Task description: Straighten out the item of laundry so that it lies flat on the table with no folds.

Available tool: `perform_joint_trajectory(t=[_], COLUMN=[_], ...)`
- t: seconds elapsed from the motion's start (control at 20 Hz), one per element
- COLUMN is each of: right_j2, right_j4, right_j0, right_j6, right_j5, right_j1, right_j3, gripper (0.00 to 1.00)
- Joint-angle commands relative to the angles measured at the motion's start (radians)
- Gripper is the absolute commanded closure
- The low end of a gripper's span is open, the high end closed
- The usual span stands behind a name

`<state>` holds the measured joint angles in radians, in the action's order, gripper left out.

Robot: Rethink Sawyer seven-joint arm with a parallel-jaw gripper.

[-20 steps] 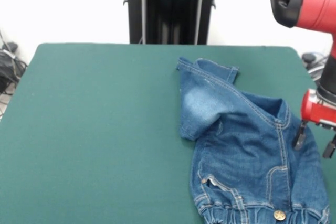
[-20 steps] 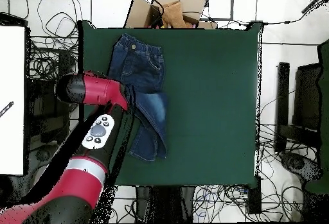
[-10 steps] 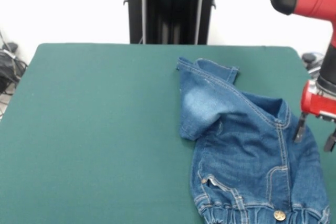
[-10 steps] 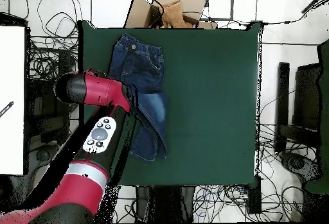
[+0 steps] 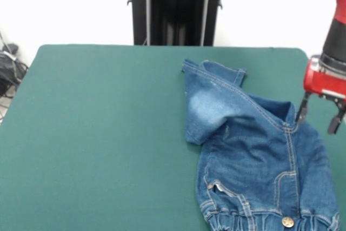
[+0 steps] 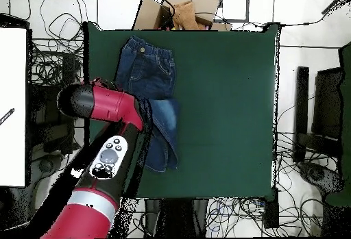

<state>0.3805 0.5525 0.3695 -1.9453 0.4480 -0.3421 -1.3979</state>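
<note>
Pincer (image 5: 319,118) open, empty, hovering above jeans (image 5: 254,160) at 3 o'clock edge. Jeans leg folded over on green surface (image 5: 97,133).

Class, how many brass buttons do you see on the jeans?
1: the button sits on the waistband of the jeans, at the front view's bottom edge. Others may be hidden in folds.

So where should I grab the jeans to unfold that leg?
Probably the hem of the folded-over leg, at the far end of the jeans. Come from above: it lies on top with its edge exposed. The gripper, jaws open, hovers beside the fold.
</note>
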Motion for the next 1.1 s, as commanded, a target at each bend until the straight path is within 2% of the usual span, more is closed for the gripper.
perform_joint_trajectory(t=[0.05,0.4,1.1], right_j2=[-0.148,-0.205,-0.261], right_j4=[-0.003,-0.047,-0.143], right_j0=[-0.061,-0.145,-0.251], right_j6=[-0.143,-0.077,-0.065], right_j5=[-0.062,-0.135,-0.221], right_j1=[-0.094,-0.144,-0.157], right_j3=[-0.217,-0.304,-0.358], gripper=[0.0,0.0,0.0])
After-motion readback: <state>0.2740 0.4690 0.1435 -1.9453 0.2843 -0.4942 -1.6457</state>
